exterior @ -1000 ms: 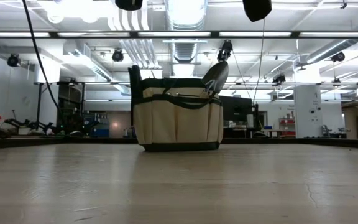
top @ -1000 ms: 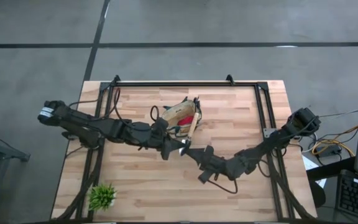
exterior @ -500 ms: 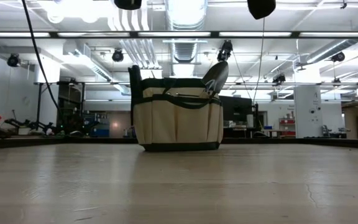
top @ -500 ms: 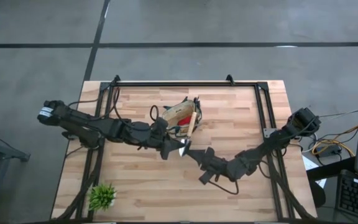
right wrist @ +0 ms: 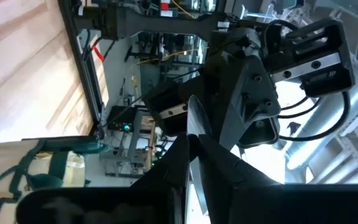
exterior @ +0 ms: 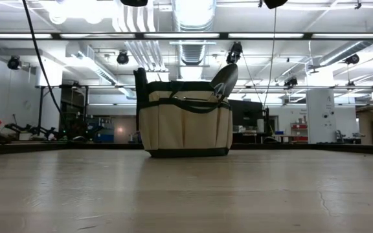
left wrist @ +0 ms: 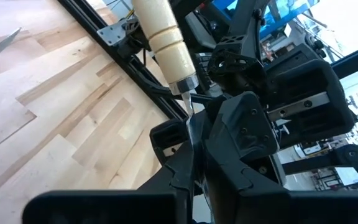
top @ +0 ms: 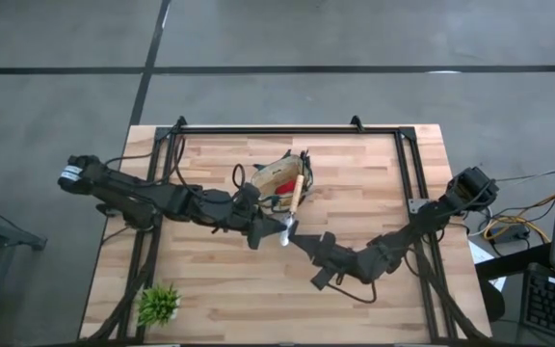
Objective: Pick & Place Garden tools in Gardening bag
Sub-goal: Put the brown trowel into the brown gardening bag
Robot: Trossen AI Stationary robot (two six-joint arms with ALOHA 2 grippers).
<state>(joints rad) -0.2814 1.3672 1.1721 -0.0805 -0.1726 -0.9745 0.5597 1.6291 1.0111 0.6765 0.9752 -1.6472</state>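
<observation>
both arms matte black, chunky jointed links, black cables looped alongside; left arm (top: 143, 198) has white-striped label band at its base end.

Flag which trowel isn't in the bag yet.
The airborne trowel, its blade pinched by the right gripper beside the left gripper. The other trowel already stands blade-up in the gardening bag.
</observation>
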